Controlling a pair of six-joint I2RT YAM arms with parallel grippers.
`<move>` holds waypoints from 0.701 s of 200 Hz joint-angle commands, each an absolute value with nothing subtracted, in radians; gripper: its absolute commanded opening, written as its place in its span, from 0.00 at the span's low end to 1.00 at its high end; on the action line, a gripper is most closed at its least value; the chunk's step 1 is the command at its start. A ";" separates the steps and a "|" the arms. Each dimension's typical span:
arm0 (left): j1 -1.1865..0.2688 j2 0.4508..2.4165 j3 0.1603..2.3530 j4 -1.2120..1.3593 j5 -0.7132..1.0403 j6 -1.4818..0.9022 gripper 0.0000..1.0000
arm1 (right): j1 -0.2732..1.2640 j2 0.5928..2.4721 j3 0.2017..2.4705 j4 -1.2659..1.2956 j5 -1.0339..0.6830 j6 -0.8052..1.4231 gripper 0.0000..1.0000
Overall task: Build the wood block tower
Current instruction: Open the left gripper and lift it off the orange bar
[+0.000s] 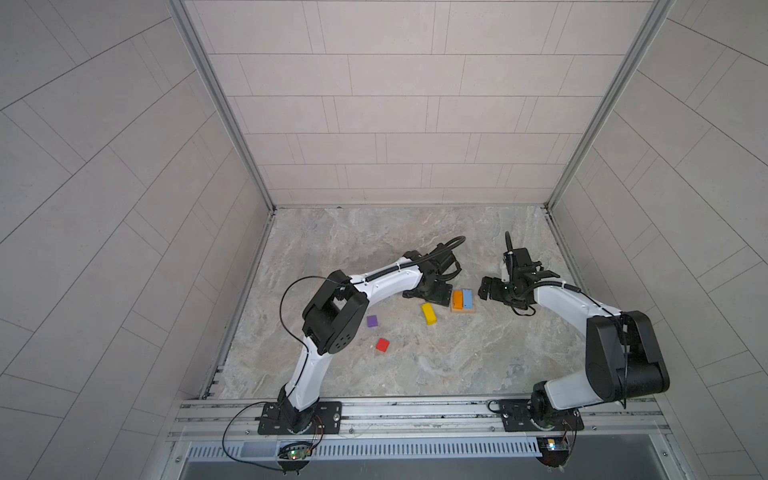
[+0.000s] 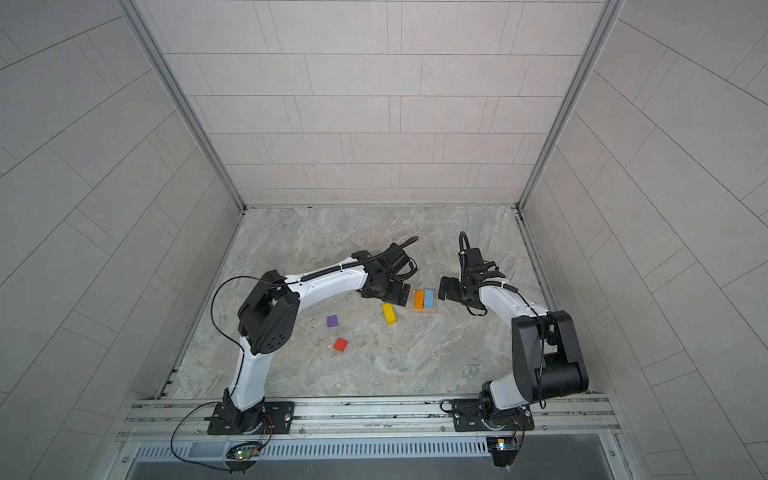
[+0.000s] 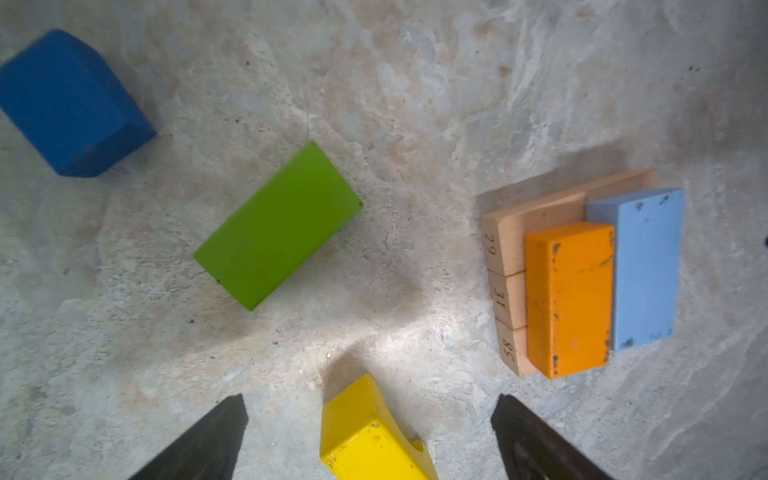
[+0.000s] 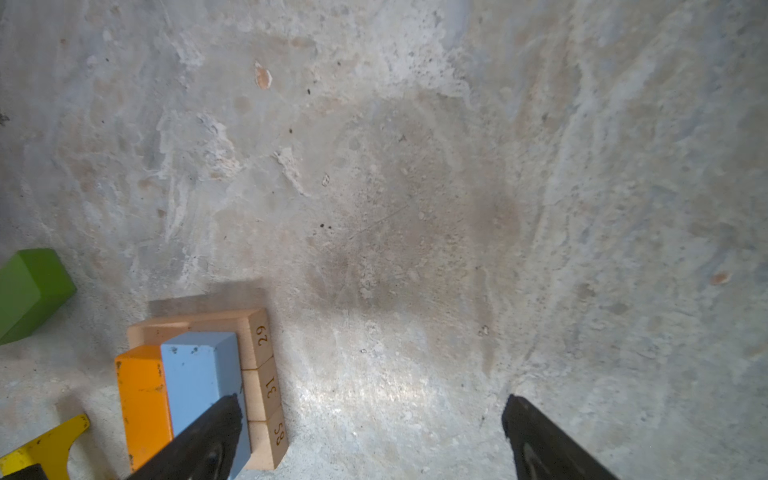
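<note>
Three tan bars [image 3: 505,249] lie side by side on the floor. On them rest an orange bar [image 3: 569,299] and a light-blue bar [image 3: 646,270], which together show as a low stack [image 1: 462,301]. Loose around the stack lie a yellow bar [image 1: 429,313], a green bar [image 3: 278,226] and a dark-blue cube [image 3: 70,104]; a purple cube [image 1: 372,321] and a red cube [image 1: 382,345] sit further left. My left gripper [image 3: 370,401] hangs open above the yellow bar's end, left of the stack. My right gripper [image 4: 373,400] is open over bare floor, just right of the stack.
The left arm's wrist [image 1: 432,289] hides the green bar and dark-blue cube in both top views. Tiled walls [image 1: 415,124] close in the marble floor [image 1: 415,365] on three sides, and a metal rail [image 1: 415,411] with both arm bases runs along the front.
</note>
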State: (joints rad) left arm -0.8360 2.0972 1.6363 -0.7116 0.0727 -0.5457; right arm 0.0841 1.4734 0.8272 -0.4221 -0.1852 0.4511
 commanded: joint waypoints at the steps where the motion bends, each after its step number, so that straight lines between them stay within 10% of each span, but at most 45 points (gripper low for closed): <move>1: -0.837 2.120 1.663 -0.728 0.069 -0.552 1.00 | 0.083 1.496 0.853 -0.424 -0.159 0.448 1.00; 140: -0.856 2.162 1.674 -0.681 0.118 -0.600 1.00 | 0.092 1.572 0.863 -0.341 -0.180 0.465 1.00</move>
